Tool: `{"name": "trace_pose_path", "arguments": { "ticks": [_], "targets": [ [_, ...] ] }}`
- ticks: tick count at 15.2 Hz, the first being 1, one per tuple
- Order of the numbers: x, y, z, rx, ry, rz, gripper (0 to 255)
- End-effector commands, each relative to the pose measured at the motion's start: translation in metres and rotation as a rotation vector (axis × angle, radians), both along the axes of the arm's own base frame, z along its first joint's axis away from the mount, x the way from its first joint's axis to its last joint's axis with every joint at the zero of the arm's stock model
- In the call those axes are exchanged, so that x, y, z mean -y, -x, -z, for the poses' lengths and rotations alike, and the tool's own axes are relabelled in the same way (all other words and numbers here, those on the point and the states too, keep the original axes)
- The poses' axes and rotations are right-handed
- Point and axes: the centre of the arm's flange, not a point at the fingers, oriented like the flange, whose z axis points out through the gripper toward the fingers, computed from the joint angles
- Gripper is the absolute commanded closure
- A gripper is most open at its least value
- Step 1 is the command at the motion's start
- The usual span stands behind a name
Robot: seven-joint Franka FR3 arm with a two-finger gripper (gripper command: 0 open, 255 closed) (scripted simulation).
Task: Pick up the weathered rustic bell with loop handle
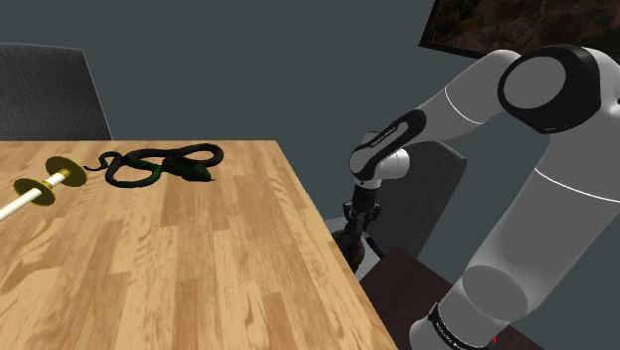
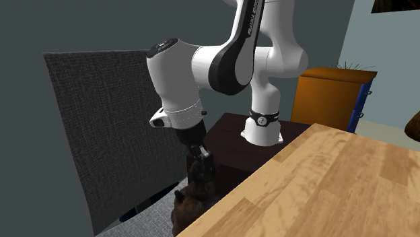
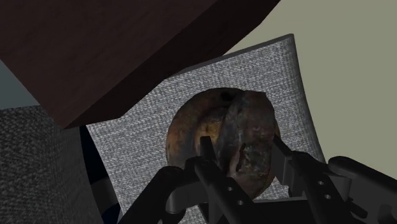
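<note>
The hand (image 3: 245,156) pinches the rusty bell (image 3: 191,130) by its loop, on the chair seat (image 3: 140,133); next, a straight lift seems needed.

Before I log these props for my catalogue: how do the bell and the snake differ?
The bell is rusty brown; the snake is dark green. The bell is rounded with a loop handle; the snake lies coiled and long. The bell sits on a grey seat at the tool; the snake lies on the table, far from it.
</note>
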Motion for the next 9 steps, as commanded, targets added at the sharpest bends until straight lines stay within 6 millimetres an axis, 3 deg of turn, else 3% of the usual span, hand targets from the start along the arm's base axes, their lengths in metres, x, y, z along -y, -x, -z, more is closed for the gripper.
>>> {"name": "trace_pose_path", "arguments": {
  "ticks": [1,9],
  "targets": [
    [0.001,0.0,-0.011,0.001,0.0,0.0,255],
    [0.001,0.0,-0.053,0.001,0.0,0.0,255]
  ]
}}
